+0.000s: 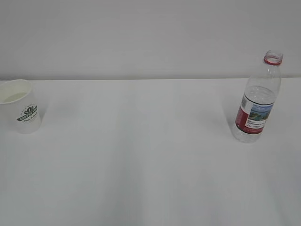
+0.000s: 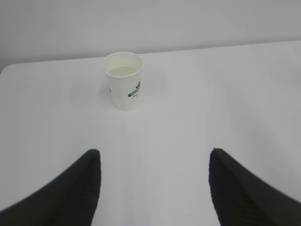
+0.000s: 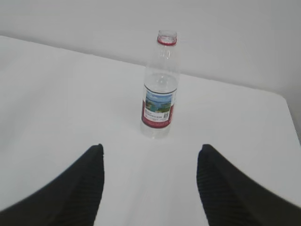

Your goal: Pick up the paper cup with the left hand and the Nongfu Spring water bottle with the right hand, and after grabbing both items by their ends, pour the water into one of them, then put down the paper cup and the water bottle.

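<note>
The exterior view shows no arms; the paper cup [image 1: 19,112] stands upright at 9 o'clock on the table [image 1: 141,160], the Nongfu Spring water bottle [image 1: 257,100] at 3 o'clock; only the wrist views show the left hand [image 2: 154,162] and the right hand [image 3: 149,157], both spread wide, holding nothing, well apart from cup and bottle.

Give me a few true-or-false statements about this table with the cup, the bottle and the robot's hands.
1. The small white paper cup stands upright on the white table. True.
2. The clear plastic water bottle with the red-and-white label has a cap on. False: its mouth is open.
3. The left hand grips the cup. False: it is open, apart from the cup.
4. The right hand is open and holds nothing. True.
5. The bottle lies on its side. False: it stands upright.
</note>
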Controlling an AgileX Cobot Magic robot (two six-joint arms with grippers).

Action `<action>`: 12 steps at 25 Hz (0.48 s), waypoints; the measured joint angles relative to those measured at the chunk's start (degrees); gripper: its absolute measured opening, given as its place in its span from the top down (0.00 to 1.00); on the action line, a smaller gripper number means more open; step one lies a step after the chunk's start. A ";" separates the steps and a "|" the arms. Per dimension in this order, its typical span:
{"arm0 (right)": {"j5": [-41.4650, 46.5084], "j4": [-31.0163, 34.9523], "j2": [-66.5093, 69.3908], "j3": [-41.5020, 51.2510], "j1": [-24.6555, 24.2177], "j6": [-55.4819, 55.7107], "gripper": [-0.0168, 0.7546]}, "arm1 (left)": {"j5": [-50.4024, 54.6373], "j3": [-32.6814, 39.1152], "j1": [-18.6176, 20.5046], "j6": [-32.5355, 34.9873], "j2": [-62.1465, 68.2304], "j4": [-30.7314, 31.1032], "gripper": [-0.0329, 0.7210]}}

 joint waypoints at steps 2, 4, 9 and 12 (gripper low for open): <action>2.96 0.00 -0.65 -0.78 0.00 0.62 0.37 | 1.42 0.00 0.00 0.00 0.00 0.00 0.26; 5.73 0.00 -0.76 -1.01 0.00 1.10 0.37 | 2.41 0.00 0.00 0.00 0.00 0.32 0.26; 8.88 0.00 -0.79 -1.22 0.00 1.44 0.37 | 3.31 1.07 0.00 0.00 0.00 0.80 0.26; 10.53 0.00 -0.79 -1.22 0.00 1.54 0.37 | 3.31 3.78 0.00 0.00 0.00 1.01 0.26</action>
